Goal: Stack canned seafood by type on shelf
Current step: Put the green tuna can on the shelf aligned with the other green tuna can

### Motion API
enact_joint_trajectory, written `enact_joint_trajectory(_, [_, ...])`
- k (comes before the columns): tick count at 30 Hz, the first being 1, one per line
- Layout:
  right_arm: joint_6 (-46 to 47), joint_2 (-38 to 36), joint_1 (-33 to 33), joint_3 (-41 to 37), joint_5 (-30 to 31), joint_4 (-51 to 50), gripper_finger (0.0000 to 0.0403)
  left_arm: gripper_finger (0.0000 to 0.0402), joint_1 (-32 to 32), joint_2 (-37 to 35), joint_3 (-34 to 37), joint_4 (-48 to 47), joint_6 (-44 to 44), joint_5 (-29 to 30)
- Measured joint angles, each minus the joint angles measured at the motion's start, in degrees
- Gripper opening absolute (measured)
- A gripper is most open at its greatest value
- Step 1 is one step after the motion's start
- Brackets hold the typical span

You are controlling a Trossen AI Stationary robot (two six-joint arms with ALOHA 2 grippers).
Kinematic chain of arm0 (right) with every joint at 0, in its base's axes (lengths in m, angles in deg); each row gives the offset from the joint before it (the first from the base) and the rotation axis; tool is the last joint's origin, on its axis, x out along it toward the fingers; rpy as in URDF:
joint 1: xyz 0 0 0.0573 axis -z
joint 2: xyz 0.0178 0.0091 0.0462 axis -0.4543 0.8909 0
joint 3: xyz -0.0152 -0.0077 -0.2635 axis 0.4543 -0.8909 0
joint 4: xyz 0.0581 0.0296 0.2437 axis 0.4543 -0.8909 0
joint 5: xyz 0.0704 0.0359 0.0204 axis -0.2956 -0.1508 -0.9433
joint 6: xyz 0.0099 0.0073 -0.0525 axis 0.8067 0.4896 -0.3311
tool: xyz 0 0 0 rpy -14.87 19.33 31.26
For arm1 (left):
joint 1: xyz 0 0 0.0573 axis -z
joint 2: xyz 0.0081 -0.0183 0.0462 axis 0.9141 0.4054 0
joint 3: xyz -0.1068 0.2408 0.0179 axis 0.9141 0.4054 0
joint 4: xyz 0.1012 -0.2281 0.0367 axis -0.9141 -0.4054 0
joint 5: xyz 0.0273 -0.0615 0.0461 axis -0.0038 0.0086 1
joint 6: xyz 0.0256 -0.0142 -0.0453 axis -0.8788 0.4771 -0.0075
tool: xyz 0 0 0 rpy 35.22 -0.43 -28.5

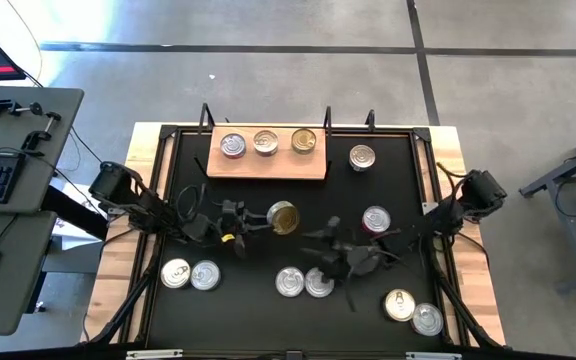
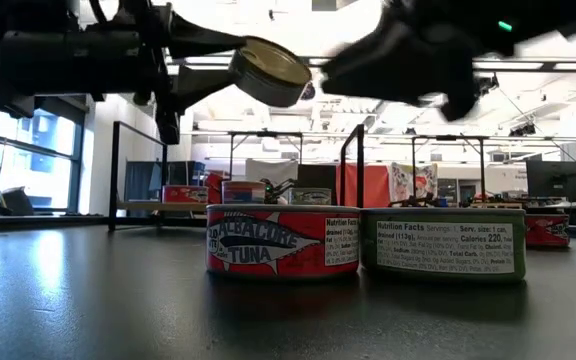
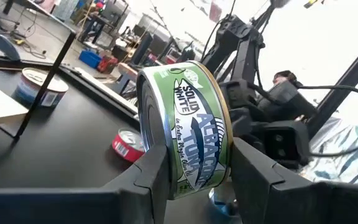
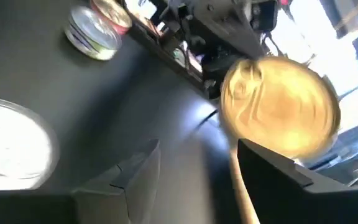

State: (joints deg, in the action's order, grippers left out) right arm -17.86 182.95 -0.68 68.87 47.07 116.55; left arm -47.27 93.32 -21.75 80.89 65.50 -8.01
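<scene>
The shelf (image 1: 268,165), a light wooden board at the table's far side, carries three tins in a row (image 1: 232,145) (image 1: 265,141) (image 1: 304,141). My left gripper (image 1: 271,220) is shut on a gold-topped, green-sided tin (image 1: 283,217) (image 3: 191,130) in the air over the table's middle; the low view shows this tin (image 2: 268,72) high up and tilted. My right gripper (image 1: 323,238) (image 4: 194,177) is just to its right, open with nothing between its fingers, and points at the gold lid (image 4: 278,112). A red-sided tin (image 1: 375,219) rests on the table. My left gripper pinches the tin by its two flat ends (image 3: 145,134), one finger (image 3: 151,177) on each, with the green label wall facing back along the fingers. The fingers come about level from the table's left. The tin is lifted clear and tilted on edge.
One tin (image 1: 362,157) stands on the table right of the shelf. Pairs of tins sit near left (image 1: 190,273), near middle (image 1: 303,282) and near right (image 1: 413,311). In the low view, the middle pair shows as a red tin (image 2: 283,240) and a green one (image 2: 443,242).
</scene>
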Motion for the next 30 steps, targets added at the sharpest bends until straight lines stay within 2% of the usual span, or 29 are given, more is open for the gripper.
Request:
enact_joint_trajectory(2, [-7.0, -0.1, 0.9, 4.1, 1.0, -5.9, 0.0209, 0.0118, 0.0, 0.0, -0.7, 0.1, 0.0, -0.1])
enact_joint_trajectory(6, [-20.1, 1.7, 1.9, 11.6, 7.4, -17.1, 0.0209, 0.0119, 0.0, 0.0, -1.1, 0.0, -0.1, -0.1])
enact_joint_trajectory(9, [-29.8, 3.9, 2.0, 14.6, 7.4, -20.5, 0.0209, 0.0119, 0.0, 0.0, -1.1, 0.0, 0.0, -0.1])
enact_joint_trajectory(13, [-43.0, 7.9, 1.9, 15.4, 10.0, -17.8, 0.0209, 0.0119, -0.1, 0.0, -1.4, -0.2, 1.1, -0.1])
enact_joint_trajectory(19, [-53.0, 14.6, 1.8, 15.4, 17.2, -2.2, 0.0209, 0.0119, -0.1, 0.2, -1.3, -2.0, 5.2, 0.3])
enact_joint_trajectory(22, [-52.7, 16.0, 1.9, 15.4, 17.9, 1.2, 0.0209, 0.0119, -0.5, 1.3, -1.2, -1.4, 6.8, 0.7])
enact_joint_trajectory(24, [-49.4, 16.0, 1.9, 15.3, 17.4, 0.7, 0.0209, 0.0119, -0.9, 2.5, -1.2, -0.6, 8.0, 1.0])
enact_joint_trajectory(27, [-40.2, 16.0, 1.4, 15.4, 15.9, 1.5, 0.0209, 0.0119, -1.8, 5.6, -1.3, -0.2, 10.5, 0.6])
enact_joint_trajectory(30, [-28.5, 16.0, 0.8, 15.4, 20.5, 0.6, 0.0209, 0.0119, -2.5, 9.1, -1.3, 1.9, 14.1, 0.8])
